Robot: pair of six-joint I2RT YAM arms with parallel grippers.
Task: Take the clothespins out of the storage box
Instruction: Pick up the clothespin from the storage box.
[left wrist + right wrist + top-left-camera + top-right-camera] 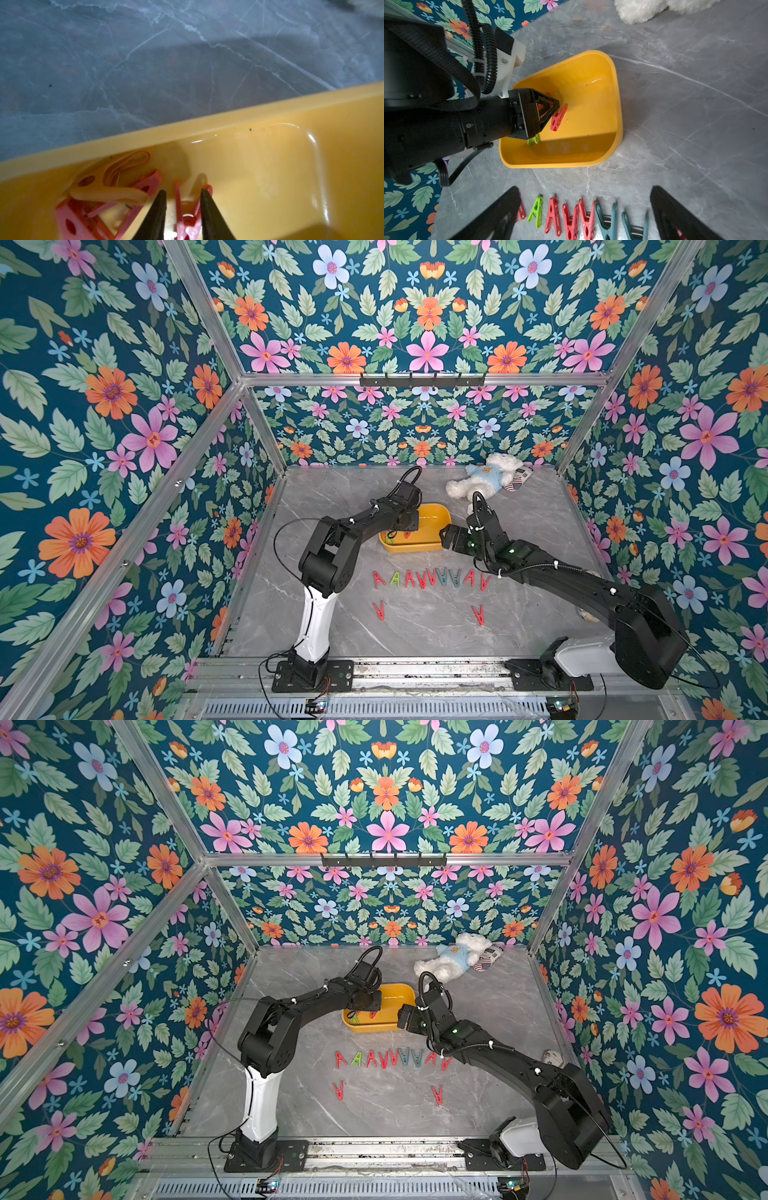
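The yellow storage box [441,515] [617,97] sits mid-table. My left gripper [182,190] [557,104] reaches into it, open narrowly. Its fingers flank an upright red clothespin [188,226] [558,117]; one finger touches a leg, and a gap shows at the other. An orange clothespin [110,187], pink-red ones [83,218] and a green one [534,141] also lie in the box. My right gripper [584,188] [446,537] hangs wide open and empty by the box's right front corner, above a row of several clothespins [432,578] [571,216] on the table.
Two single red clothespins [378,610] [478,615] lie nearer the front edge. A white plush bear [486,481] and a striped cloth item [519,479] lie at the back right. A small pale object [552,1056] sits by the right wall. Floral walls enclose the table.
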